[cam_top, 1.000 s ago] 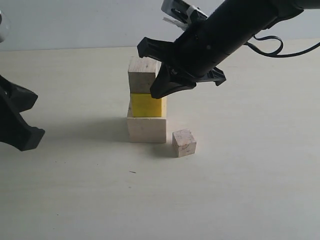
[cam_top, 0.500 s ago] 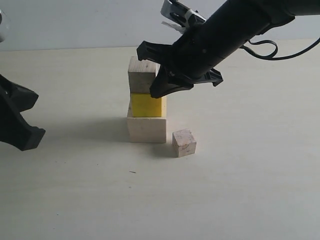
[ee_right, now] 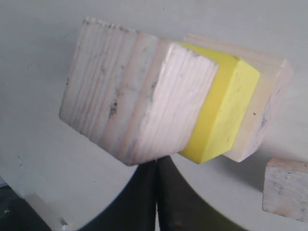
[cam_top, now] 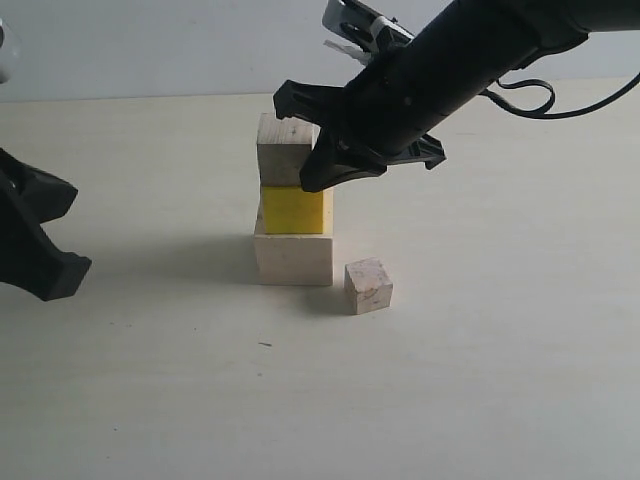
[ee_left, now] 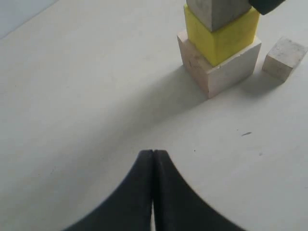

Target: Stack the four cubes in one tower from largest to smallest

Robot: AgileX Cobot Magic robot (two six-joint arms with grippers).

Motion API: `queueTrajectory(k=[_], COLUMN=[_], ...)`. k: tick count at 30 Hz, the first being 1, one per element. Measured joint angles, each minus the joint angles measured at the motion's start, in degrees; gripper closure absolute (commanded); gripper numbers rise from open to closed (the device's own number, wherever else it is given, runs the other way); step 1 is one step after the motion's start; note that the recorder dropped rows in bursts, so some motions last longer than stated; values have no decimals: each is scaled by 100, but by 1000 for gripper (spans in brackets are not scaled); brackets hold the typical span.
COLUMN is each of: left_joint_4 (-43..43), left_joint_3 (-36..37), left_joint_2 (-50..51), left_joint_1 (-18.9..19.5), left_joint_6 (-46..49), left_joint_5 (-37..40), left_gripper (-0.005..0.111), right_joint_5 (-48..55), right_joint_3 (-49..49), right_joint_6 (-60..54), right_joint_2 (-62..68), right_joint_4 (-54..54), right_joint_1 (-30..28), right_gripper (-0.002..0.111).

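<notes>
We saw left end effector, jaws pressed together, empty. Farther off on bench: yellow cube on large pale cube, medium pale cube atop; small cube just beside, not touching.

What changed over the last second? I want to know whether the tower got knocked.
The shut right end effector barely moved beside the top cube; nothing was gripped or released. The three-cube tower, the small cube on the table and the shut left end effector stayed put.
</notes>
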Motion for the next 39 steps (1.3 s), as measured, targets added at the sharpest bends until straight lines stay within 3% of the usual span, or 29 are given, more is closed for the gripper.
queueTrajectory(k=[21,29,39], left_joint_4=[10,20,20], left_joint_3=[0,0,37], left_joint_2=[0,-24,-369], left_joint_1=[0,0,0], left_joint_6=[0,0,0], left_joint_5=[-36,-36,-25], left_gripper=[107,107,107], right_joint_5=[187,406,137], right_joint_3=[0,50,1542], right_joint_6=[0,10,213], right_joint_2=[0,-606,-1960], right_joint_4=[-55,-262,-893], right_joint_1=[0,0,0], right_gripper=[108,108,108])
